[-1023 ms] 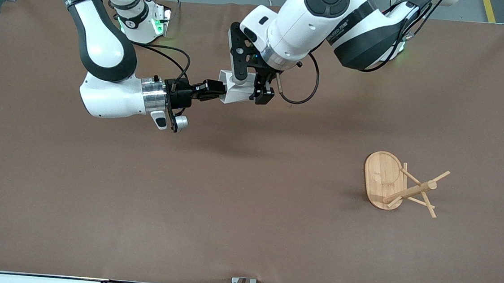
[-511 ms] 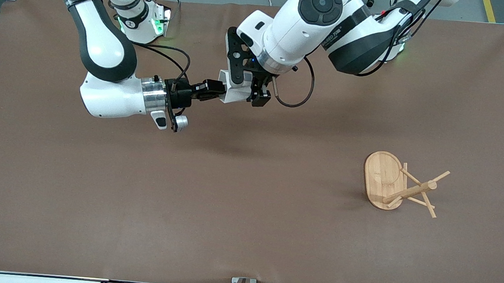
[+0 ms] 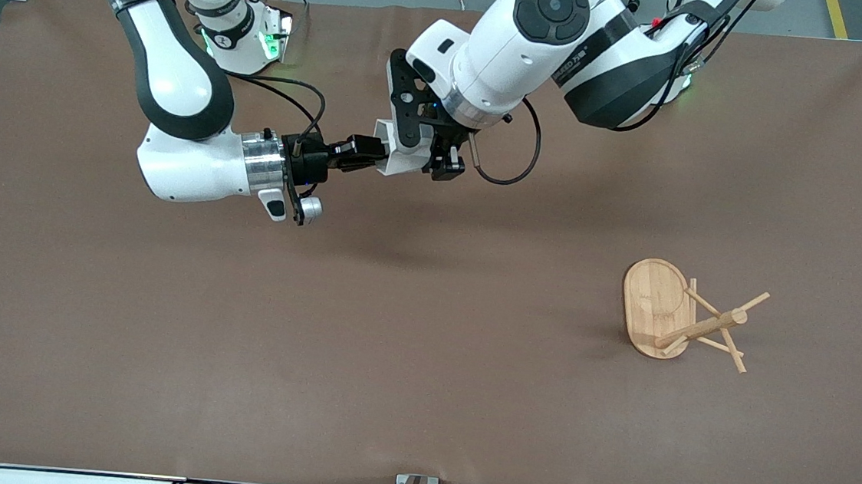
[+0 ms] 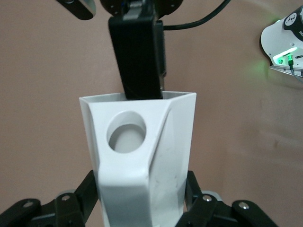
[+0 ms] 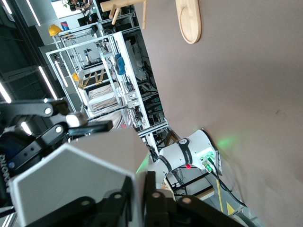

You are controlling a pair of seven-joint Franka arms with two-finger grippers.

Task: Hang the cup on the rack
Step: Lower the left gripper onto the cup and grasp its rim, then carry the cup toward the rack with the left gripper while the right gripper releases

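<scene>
Right gripper [image 3: 372, 155]: closed on the cup's rim — one black finger [image 4: 137, 56] reaches inside the mouth, seen in the left wrist view.
Right arm: comes in from its base at the top of the front view, forearm level, wrist lying sideways toward the left arm's end.
Left gripper [image 3: 437, 159]: clamped on the cup's base end, its fingers [image 4: 78, 198] pressed against both sides of the body.
Left arm: reaches down from above and across toward the middle of the table, hand pointing downward.
Cup [image 3: 405, 151]: held in the air between the two grippers, over the table's middle, toward the robots' side.
Cup axis: lies roughly level, mouth toward the right gripper, base toward the left one.
Handle [image 4: 128, 137]: blocky, round hole open to the left wrist camera — it faces up toward that arm's wrist.
Rack [image 3: 683, 316]: stands on the table toward the left arm's end, nearer the front camera than the cup, well apart from it; pegs angle out from the post.
Table [image 3: 391, 362]: brown mat between cup and rack.
</scene>
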